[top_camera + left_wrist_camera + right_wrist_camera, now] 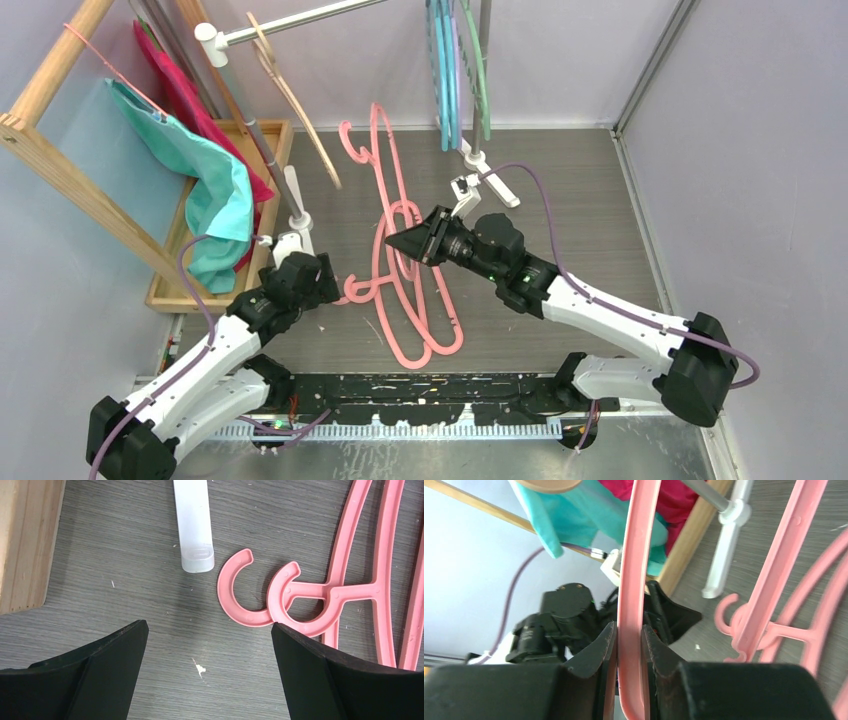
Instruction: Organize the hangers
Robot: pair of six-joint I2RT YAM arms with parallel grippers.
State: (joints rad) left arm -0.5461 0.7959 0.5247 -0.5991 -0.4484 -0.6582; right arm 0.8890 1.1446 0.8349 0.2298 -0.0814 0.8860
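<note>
Clamping one pink hanger (636, 555) by its thin bar, my right gripper (629, 645) has a finger pressed flat against each side of the plastic. The bar runs straight up out of the wrist view. From above, my right gripper (405, 243) sits over the middle of the heap of pink hangers (415, 300) that sprawls across the grey table (580, 200). I cannot tell from there which hanger in the heap is the one I hold.

My left gripper (210, 630) hangs low over the table with its fingers (100, 675) spread wide and only bare tabletop between them. Two pink hooks (235, 597) lie just ahead of it, one overlapping the other, near the finger on the right of that view. Further ahead lies the white foot (195, 525) of a rail stand. In the top view my left gripper (335, 285) is at the left end of the heap, close to those hooks.

At the back, the blue hangers (447, 70) and a green hanger (480, 70) hang side by side, their tops cut off by the edge of the view. A beige hanger (295, 100) hangs from a metal rail (300, 17) further left. A teal cloth (215, 180) and a red cloth (175, 85) drape over the wooden rack (60, 160) on the far left.
</note>
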